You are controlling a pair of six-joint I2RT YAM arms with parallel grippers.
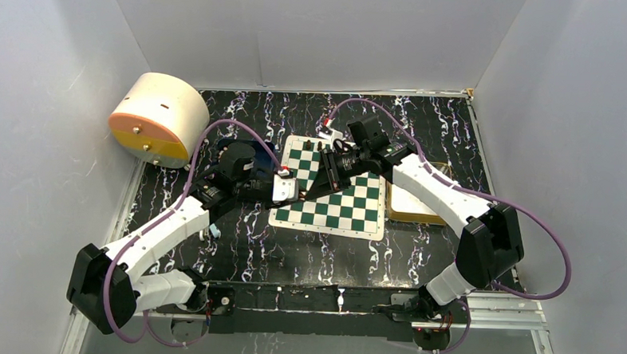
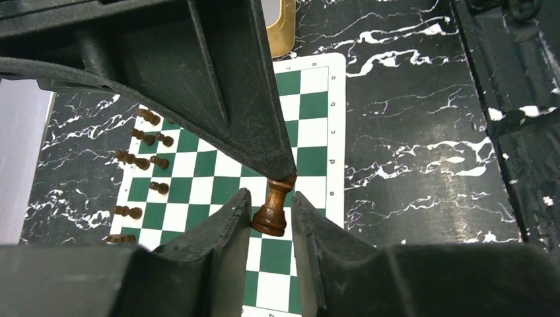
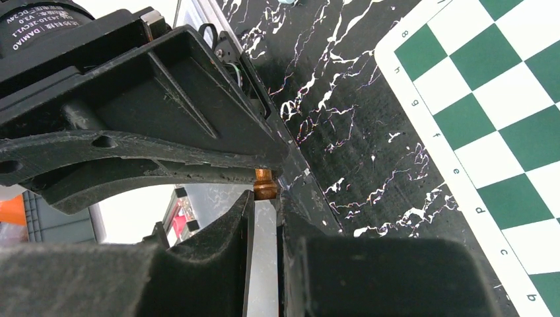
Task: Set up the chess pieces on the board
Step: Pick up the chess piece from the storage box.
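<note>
Listing from the left: a round drum with cream sides and a yellow and orange face, on its side at the far left corner of the table, which is black with white veining.

Left gripper: at the board's left edge, its two fingers close on either side of the base of a brown piece. Whether they press it cannot be told.

Brown piece: turned wood, glossy reddish brown, with a broad round base, a slim stem and a collar near the top. It is tilted, seen over the board's edge squares.

Right gripper: stretched over the board from the right, jaws together, tips pinching the top of the same brown piece.

Board: a flat square mat of green and white checks, with small letters and numbers on its white border, at the middle of the table.

Chess pieces: small dark brown figures in two short rows along the board's far edge.

Tray: gold rim, pale inside, just beside the board's right edge, partly under the right arm.
</note>
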